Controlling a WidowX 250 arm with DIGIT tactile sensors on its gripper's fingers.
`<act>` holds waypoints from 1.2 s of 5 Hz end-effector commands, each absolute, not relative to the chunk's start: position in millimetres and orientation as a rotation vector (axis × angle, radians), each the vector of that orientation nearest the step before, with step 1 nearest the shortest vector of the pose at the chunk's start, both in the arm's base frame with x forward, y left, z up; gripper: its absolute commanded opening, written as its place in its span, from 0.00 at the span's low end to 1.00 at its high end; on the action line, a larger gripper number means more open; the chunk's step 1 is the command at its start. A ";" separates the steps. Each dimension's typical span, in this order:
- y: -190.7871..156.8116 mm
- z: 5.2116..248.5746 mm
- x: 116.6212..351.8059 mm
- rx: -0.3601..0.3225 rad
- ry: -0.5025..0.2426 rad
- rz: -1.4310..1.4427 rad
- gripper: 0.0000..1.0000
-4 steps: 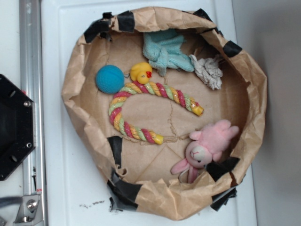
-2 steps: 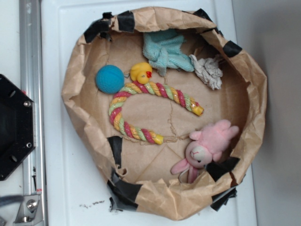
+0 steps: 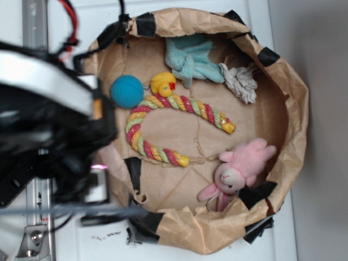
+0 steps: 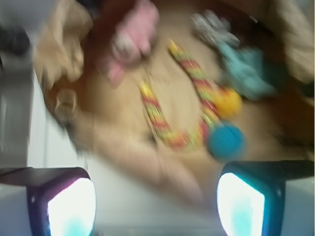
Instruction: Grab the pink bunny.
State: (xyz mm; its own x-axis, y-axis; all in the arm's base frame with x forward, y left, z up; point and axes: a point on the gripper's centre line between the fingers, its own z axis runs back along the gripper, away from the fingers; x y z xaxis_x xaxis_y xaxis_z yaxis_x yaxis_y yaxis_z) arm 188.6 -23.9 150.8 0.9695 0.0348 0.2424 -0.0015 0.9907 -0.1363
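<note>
The pink bunny (image 3: 243, 166) lies at the lower right inside the brown paper bag (image 3: 190, 231), its pale face turned toward the bag's lower rim. My arm (image 3: 49, 119) is a dark blur over the left side, covering the bag's left rim. The gripper (image 3: 97, 184) is far to the left of the bunny, about over the bag's left edge. In the blurred wrist view, the bunny (image 4: 133, 34) is at the top. The gripper (image 4: 155, 196) is open, its fingers (image 4: 71, 206) wide apart with nothing between them.
In the bag lie a striped rope toy (image 3: 163, 128), a blue ball (image 3: 126, 91), a yellow duck (image 3: 163, 84), a teal cloth (image 3: 190, 57) and a grey-white rag (image 3: 241, 81). A metal rail (image 3: 33, 22) runs down the left side.
The arm has swung into the exterior view from the left and now covers the bag's left rim. The bunny and the other toys have not moved.
</note>
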 end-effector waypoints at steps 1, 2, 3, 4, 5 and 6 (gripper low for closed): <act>-23.5 123.7 265.4 -0.391 -0.452 0.268 1.00; -29.4 112.0 289.5 -0.399 -0.458 0.246 1.00; -39.3 100.4 308.5 -0.390 -0.436 0.193 1.00; -66.7 88.3 317.6 -0.396 -0.415 0.122 1.00; -110.8 75.6 326.0 -0.430 -0.387 -0.005 1.00; -118.9 49.8 337.9 -0.337 -0.359 -0.044 1.00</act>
State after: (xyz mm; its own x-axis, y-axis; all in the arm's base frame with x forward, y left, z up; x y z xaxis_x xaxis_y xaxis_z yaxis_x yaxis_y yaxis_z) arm 327.1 -97.5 37.0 0.9508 0.0418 0.3070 0.0601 0.9472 -0.3150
